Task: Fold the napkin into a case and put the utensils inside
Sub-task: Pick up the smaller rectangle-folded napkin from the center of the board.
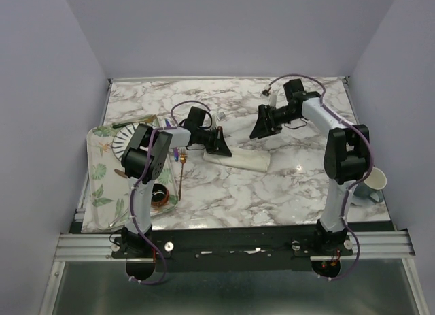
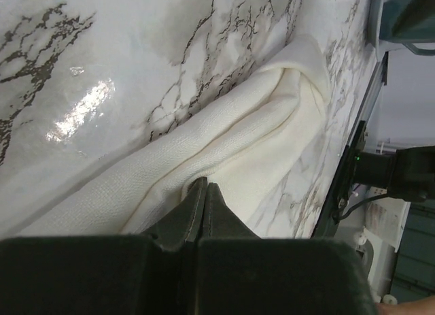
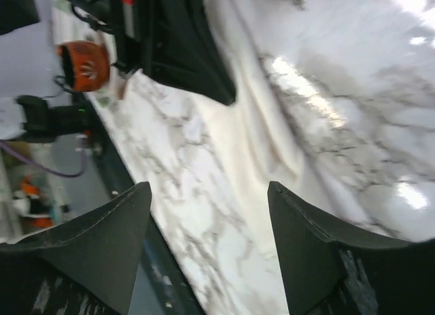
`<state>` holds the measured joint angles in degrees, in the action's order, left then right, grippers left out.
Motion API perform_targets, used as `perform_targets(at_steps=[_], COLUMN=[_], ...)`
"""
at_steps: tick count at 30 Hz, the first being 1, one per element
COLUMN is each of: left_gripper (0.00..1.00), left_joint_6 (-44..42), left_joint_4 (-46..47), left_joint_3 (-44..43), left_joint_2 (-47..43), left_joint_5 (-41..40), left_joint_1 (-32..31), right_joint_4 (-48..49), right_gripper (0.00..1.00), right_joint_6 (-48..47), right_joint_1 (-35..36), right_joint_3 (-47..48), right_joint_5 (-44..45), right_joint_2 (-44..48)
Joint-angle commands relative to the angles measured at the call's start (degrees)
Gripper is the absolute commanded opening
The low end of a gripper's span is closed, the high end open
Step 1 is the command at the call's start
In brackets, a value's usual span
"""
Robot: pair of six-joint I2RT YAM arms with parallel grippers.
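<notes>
The cream napkin [image 1: 239, 158] lies on the marble table as a narrow, long folded strip. My left gripper [image 1: 219, 145] is at its left end, shut on a fold of the cloth. In the left wrist view the fingertips [image 2: 202, 187] are pinched together on a crease of the napkin [image 2: 258, 131]. My right gripper [image 1: 262, 126] is open and empty, above the table just behind the strip. The right wrist view shows its jaws wide apart [image 3: 207, 192] over the blurred napkin [image 3: 251, 138]. The copper-gold fork [image 1: 182, 158] lies at the tray's right edge. The purple-blue utensil is just left of the fork.
A leaf-patterned tray [image 1: 97, 186] sits at the left with a striped white plate [image 1: 125, 141] and a small brown bowl [image 1: 160, 194]. A pale cup [image 1: 372, 184] stands at the right edge near the right arm's base.
</notes>
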<state>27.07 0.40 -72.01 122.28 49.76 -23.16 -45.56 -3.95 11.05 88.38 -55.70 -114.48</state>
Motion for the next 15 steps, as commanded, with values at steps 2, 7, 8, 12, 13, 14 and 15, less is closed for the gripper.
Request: perform_targets(at_steps=[2, 7, 8, 12, 13, 14, 15], left_gripper=[0.0, 0.0, 0.0, 0.0, 0.0, 0.0, 0.0], left_joint_6=[-9.13, -11.07, -11.25, -11.69, -11.86, -11.86, -11.86], left_joint_4=[-9.28, -11.21, -11.39, -12.18, -12.09, -12.18, -12.18], left_joint_3=[0.99, -1.29, -1.55, -1.91, -1.91, -1.82, -1.82], left_joint_2=[5.25, 6.39, 6.48, 6.74, 6.74, 6.74, 6.83], left_joint_5=[-7.31, -6.43, -6.34, -6.34, -6.43, -6.43, -6.34], left_joint_1=[-0.84, -1.1, -1.1, -1.1, -1.1, -1.1, -1.19], right_joint_4=[-6.38, -4.71, -4.71, -5.5, -5.5, -5.42, -5.24], right_gripper=[0.76, 0.73, 0.73, 0.72, 0.72, 0.72, 0.72], right_joint_6=[-14.06, -19.86, -20.48, -22.24, -22.94, -23.3, -23.74], right_joint_1=[3.62, 7.49, 7.93, 9.51, 10.04, 10.48, 10.75], right_joint_3=[8.74, 9.7, 10.06, 11.9, 11.9, 11.56, 11.38], right_joint_5=[15.87, 19.92, 20.19, 20.02, 20.19, 21.06, 21.77], right_joint_2=[-5.66, -8.3, -8.83, -11.2, -11.64, -11.91, -12.0])
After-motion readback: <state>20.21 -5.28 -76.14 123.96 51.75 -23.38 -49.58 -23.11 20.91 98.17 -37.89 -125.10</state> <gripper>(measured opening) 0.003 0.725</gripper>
